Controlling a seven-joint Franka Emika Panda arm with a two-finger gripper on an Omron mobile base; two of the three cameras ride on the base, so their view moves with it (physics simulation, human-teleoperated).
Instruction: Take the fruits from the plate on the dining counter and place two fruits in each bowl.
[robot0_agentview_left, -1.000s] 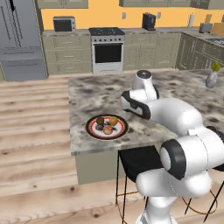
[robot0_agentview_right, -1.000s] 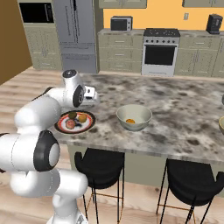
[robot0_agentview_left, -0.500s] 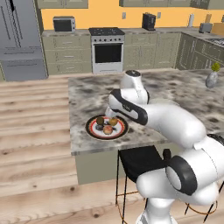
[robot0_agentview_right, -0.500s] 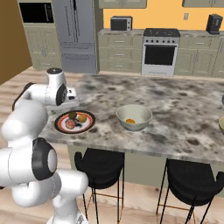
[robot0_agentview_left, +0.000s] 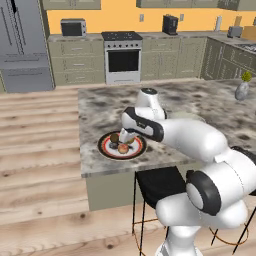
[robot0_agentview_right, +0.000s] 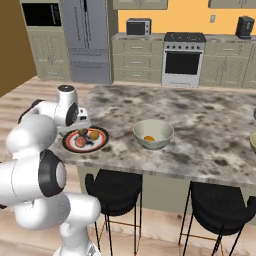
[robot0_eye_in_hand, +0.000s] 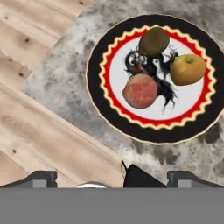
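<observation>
The plate (robot0_eye_in_hand: 100, 100) lies near the left corner of the dining counter (robot0_agentview_left: 95, 110). On it are three fruits: a dark brownish-green one (robot0_eye_in_hand: 154, 41), a yellow-orange one (robot0_eye_in_hand: 187, 69) and a pinkish-red one (robot0_eye_in_hand: 140, 90). My gripper (robot0_eye_in_hand: 112, 179) hovers open above the plate's near rim, apart from the fruits and holding nothing. The base views show the hand (robot0_agentview_left: 126, 134) (robot0_agentview_right: 80, 122) over the plate (robot0_agentview_left: 106, 150) (robot0_agentview_right: 70, 146). A beige bowl (robot0_agentview_right: 153, 131) to the right holds the orange fruit (robot0_agentview_right: 148, 138). A second bowl's edge (robot0_agentview_right: 253, 142) shows far right.
The counter's edge and the wooden floor (robot0_eye_in_hand: 39, 131) lie just beside the plate. Black stools (robot0_agentview_right: 115, 187) (robot0_agentview_right: 220, 205) stand under the counter's front. A grey vase with a sprig (robot0_agentview_left: 242, 89) sits at the far end of the counter.
The arm has swung left, away from the bowl, and its hand now hangs over the plate. The gripper has stayed open. The fruits have not moved.
</observation>
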